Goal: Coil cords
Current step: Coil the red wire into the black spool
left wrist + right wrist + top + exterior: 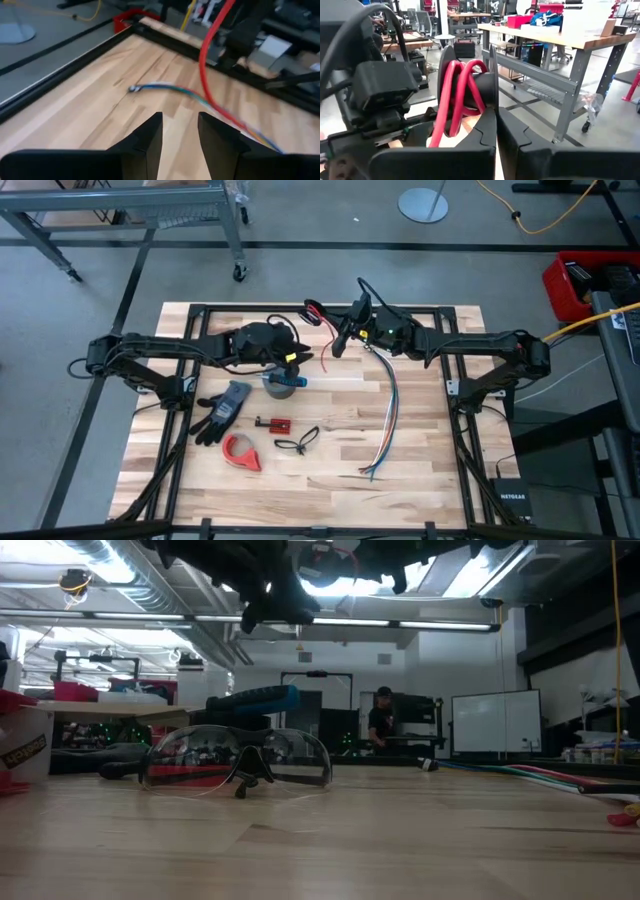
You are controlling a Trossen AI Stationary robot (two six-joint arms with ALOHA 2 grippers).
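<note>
right wrist view: red cord (457,95) looped on a black spool up in the air, held in the closed right gripper (496,131) above the table's far middle. left gripper (180,132) just beside it, fingers apart, empty, loose cord length hanging ahead. mid-coiling, likely between wraps; next needs the left to regrab the slack and wind another loop.

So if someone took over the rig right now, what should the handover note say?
Left gripper: open and empty, above the table's middle.
Right gripper: shut, holding the black spool of red cord, raised over the table's far side.
The red cord loops around the spool in the right gripper; a loose length hangs down past the left gripper.
Done: a few turns appear wound.
Left: wind in the hanging length, then set the coil down. The multicoloured wire bundle lies on the table.
</note>
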